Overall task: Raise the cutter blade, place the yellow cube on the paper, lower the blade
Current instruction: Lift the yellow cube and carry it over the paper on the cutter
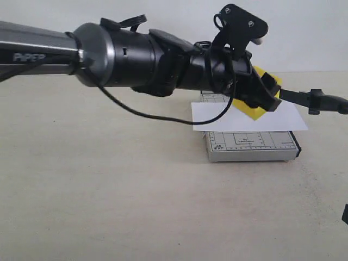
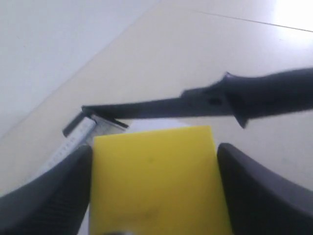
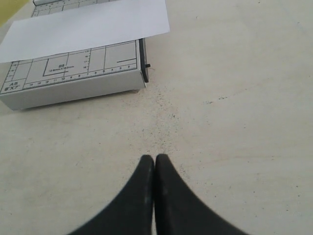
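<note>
My left gripper (image 1: 265,99) reaches across from the left and is shut on the yellow cube (image 1: 260,109). It holds the cube tilted over the white paper (image 1: 217,115), which lies on the grey cutter board (image 1: 253,147). Whether the cube touches the paper I cannot tell. In the left wrist view the cube (image 2: 154,186) fills the gap between the fingers (image 2: 54,196). The cutter blade (image 2: 161,107) is raised, and its thick handle (image 1: 322,101) juts out to the right beyond the cube. My right gripper (image 3: 154,160) is shut on nothing, low over the table near the board's front corner (image 3: 139,73).
The left arm's thick black body (image 1: 130,57) and its cable (image 1: 163,117) span the left and middle of the exterior view. The beige table (image 1: 109,190) stretches in front of the board. A dark bit of the right arm (image 1: 345,215) shows at the right edge.
</note>
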